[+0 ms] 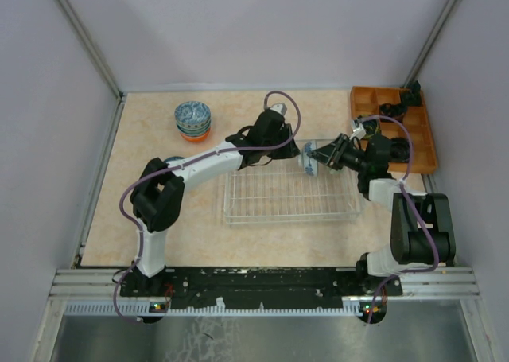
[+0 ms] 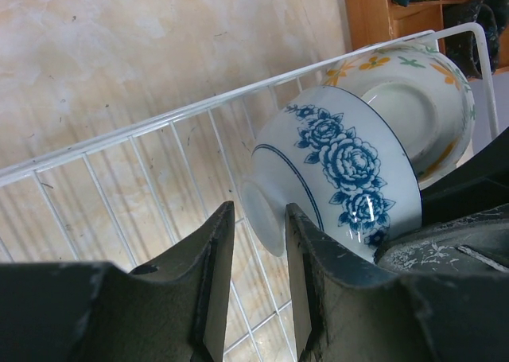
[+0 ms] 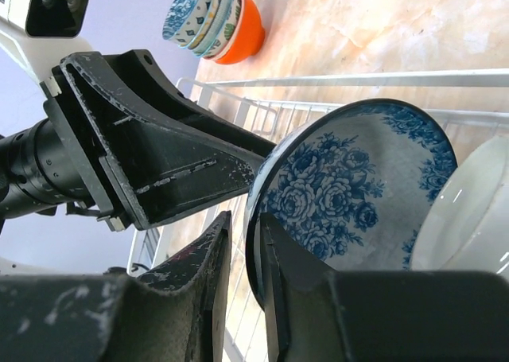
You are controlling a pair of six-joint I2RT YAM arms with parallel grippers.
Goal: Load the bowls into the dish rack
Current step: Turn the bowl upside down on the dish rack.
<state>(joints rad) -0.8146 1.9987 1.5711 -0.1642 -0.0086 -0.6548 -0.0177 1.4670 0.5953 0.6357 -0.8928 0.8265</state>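
- Since everything rests on it, the table (image 1: 151,144) comes first: a flat beige top with stone-like marbling.
- At the centre of the top view lies the dish rack (image 1: 286,219), a shallow rectangle of thin pale wire grid with raised sides. It is mostly bare, with bowls only at its upper right corner.
- The left end effector (image 2: 258,211), of scuffed black plastic, has its fingers partly spread with the bowl's foot ring at the gap. I cannot tell whether they pinch it.
- The right end effector (image 3: 245,223) sits astride that bowl's rim, narrowly parted. A sliver of light shows beside the rim, so it looks to be letting go rather than pinching.
- In the upper left of the top view, a stack of bowls (image 1: 192,120) waits on the table, with an orange bowl at the bottom.
- The blue rose bowl (image 2: 342,167), of glossy glazed ceramic, stands on edge inside the rack against a white bowl with orange flowers (image 2: 413,83).
- The step in hand is judged to be seating this bowl. Next, both arms need to back off without tipping it, then one fetches from the stack.
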